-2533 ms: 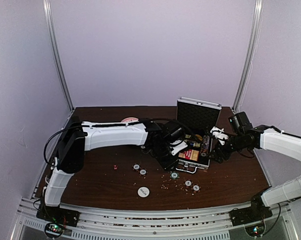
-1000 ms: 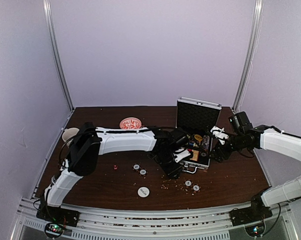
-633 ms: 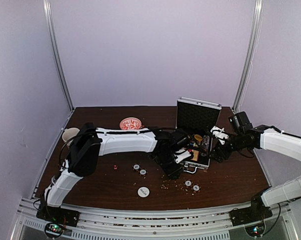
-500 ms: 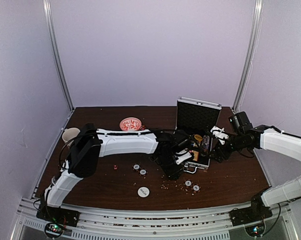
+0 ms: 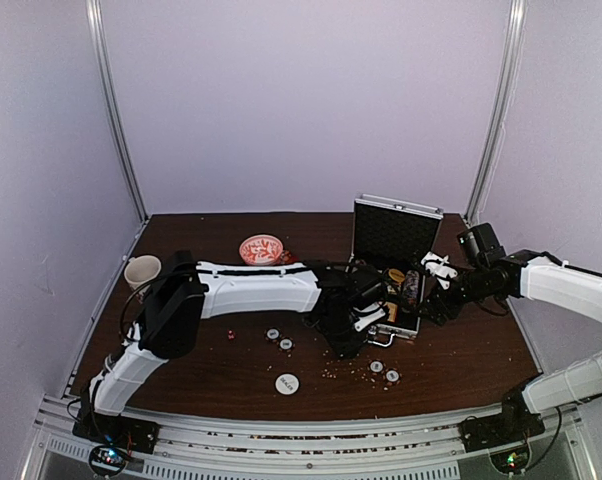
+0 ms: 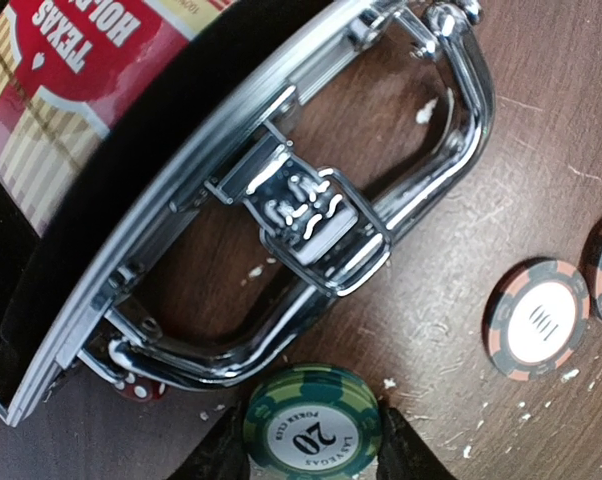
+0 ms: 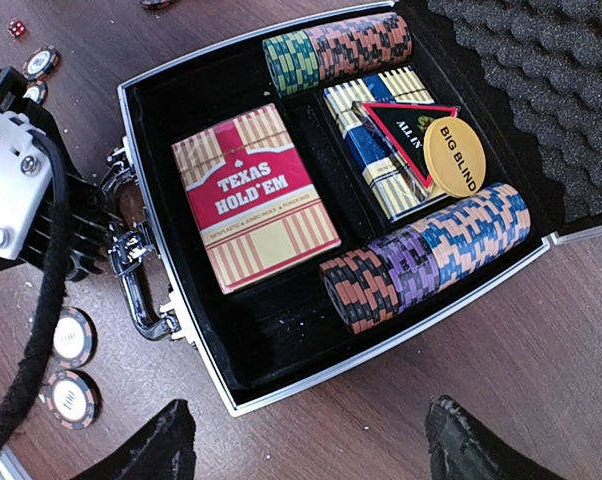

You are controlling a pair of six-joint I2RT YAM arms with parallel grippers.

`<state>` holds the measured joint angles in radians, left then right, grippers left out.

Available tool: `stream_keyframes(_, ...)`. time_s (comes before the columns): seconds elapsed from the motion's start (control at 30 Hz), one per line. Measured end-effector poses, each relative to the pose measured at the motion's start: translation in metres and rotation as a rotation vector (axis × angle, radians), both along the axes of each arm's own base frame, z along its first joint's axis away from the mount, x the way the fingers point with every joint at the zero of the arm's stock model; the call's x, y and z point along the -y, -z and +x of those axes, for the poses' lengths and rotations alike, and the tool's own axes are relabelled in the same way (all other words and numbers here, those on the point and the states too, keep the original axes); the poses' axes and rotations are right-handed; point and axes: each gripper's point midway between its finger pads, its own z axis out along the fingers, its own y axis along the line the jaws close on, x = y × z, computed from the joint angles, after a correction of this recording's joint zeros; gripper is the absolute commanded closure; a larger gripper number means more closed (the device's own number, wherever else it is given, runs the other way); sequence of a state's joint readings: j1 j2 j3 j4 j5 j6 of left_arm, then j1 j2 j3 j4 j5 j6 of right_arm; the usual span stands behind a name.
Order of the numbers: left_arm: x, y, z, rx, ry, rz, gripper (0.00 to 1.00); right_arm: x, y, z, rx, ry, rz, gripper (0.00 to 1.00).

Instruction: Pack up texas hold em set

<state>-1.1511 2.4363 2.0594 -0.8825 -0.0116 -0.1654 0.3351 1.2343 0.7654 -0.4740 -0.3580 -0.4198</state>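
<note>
The left gripper (image 6: 311,458) is clenched on a green chip (image 6: 311,425) marked 20, just beside the chrome handle (image 6: 476,110) of the open case (image 5: 398,236), whose lid stands upright. The right gripper (image 7: 311,450) hangs at the case's 3 o'clock, fingers spread wide, gripping nothing. Inside lie a red card box (image 7: 256,195) and two chip rows (image 7: 426,255). On the table (image 5: 461,350), loose chips (image 5: 376,367) sit at the case's 6 o'clock and a white disc (image 5: 287,382) at 7.
</note>
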Motion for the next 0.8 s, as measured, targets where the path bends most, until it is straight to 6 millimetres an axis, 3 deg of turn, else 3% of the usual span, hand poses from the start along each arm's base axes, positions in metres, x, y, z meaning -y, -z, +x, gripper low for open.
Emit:
stream_keyframes(0.33,0.001,0.000,0.000,-0.002,-0.002,0.001,0.76,0.000,0.000,0.000,0.000,0.000,-0.001,0.20)
stream_keyframes(0.8,-0.008,-0.011,0.004,0.048,-0.012,0.011,0.79,0.000,0.002,0.000,-0.005,0.000,-0.003,0.20)
